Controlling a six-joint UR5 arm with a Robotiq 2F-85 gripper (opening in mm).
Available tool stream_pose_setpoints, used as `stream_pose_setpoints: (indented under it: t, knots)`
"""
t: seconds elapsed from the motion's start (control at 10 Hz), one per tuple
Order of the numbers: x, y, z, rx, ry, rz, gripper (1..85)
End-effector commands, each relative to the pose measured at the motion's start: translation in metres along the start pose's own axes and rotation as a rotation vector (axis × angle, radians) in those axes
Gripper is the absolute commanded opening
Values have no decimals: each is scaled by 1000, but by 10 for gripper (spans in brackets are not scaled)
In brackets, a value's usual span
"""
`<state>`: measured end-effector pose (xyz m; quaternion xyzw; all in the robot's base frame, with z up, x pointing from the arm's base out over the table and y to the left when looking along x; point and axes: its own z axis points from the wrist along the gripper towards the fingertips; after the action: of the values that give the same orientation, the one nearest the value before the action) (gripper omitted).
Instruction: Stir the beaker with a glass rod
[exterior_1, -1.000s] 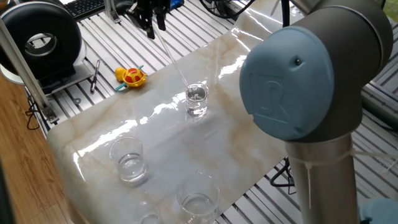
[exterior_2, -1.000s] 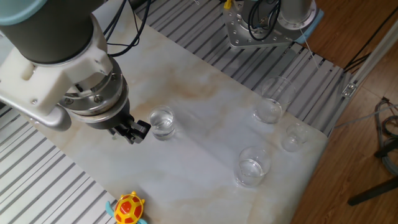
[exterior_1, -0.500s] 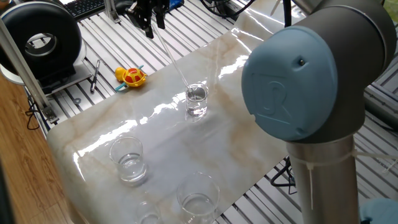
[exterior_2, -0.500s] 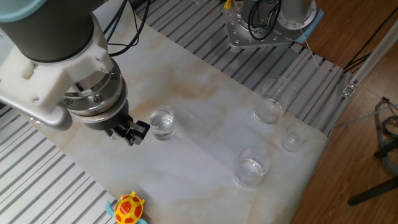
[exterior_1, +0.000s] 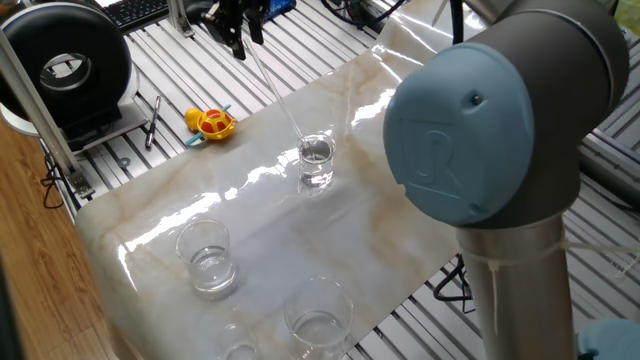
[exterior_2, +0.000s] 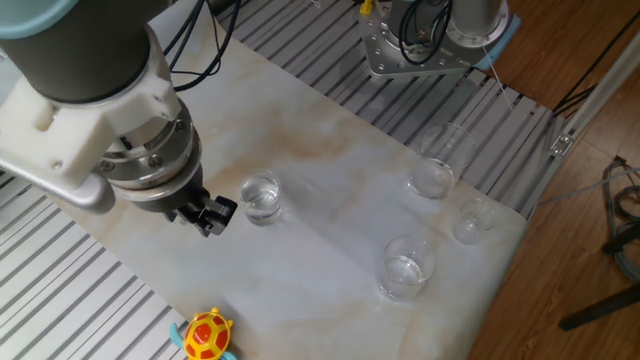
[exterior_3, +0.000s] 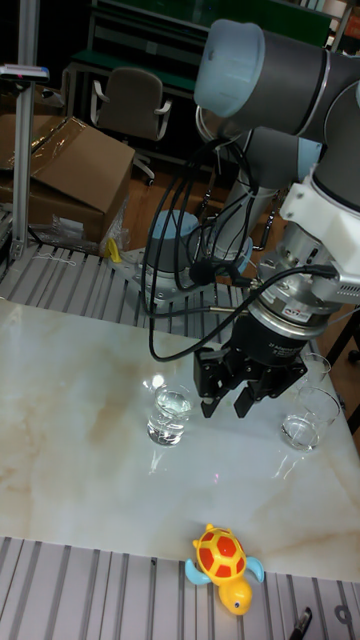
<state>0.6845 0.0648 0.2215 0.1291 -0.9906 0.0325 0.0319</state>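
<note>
Gripper (exterior_1: 240, 38), fingers half open by the glass rod (exterior_1: 277, 92), whose tip dips into the beaker (exterior_1: 316, 161); bare marble tabletop (exterior_1: 400, 220) at 3 o'clock.

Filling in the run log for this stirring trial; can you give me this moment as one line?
phase: stirring | gripper: half open by glass rod, tilted | rod tip: in beaker | beaker: upright on table
</note>
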Motion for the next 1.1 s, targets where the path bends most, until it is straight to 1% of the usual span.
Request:
stream_pose_setpoints:
  t: [0.0,0.1,0.3,0.4,0.5,0.7,1.0]
  knots:
    - [-10,2,5,-12,-11,-19,450]
    - [-9,4,4,-21,-10,-17,450]
    - [-8,3,4,-17,-8,-15,450]
    - [-7,4,4,-21,-4,-12,450]
    - [-2,8,3,-35,9,-3,450]
    - [8,10,3,-42,41,4,450]
    - [15,12,6,-25,76,-4,450]
